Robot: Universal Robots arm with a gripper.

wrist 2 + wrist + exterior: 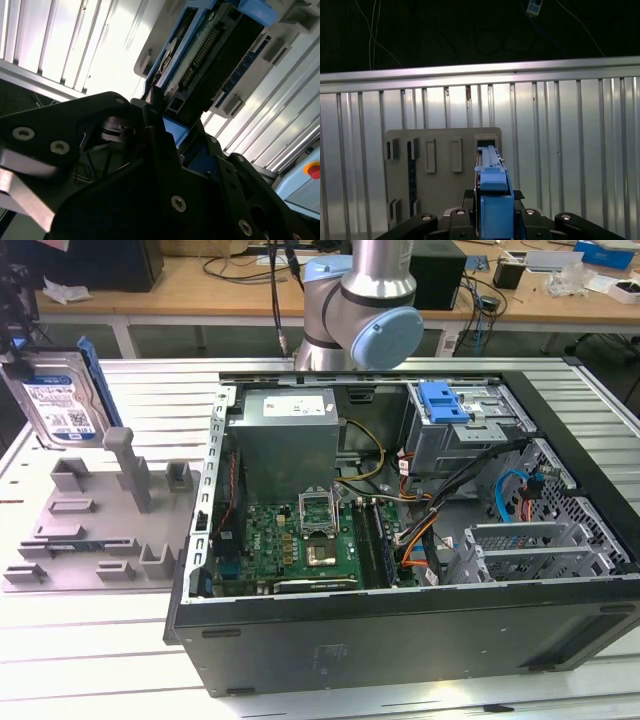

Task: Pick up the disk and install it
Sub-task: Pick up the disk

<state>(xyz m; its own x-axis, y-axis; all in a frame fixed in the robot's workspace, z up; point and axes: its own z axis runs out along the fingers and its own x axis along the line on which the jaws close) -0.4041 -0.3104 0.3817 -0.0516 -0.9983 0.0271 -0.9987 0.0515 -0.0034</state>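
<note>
The disk, silver-grey with a white-and-blue label and a blue carrier frame, hangs upright at the exterior view's left, above the far corner of the grey fixture tray. My gripper is shut on its upper edge. In the first wrist view the disk's blue carrier edge runs between my gripper's black fingers, with the tray below. In the second wrist view the disk's connector side shows past a dark finger.
The open computer case lies on the ribbed metal table at the exterior view's right of the tray. Inside it are a motherboard, cables and a drive cage carrying a blue bracket. The arm's base and shoulder stand behind the case.
</note>
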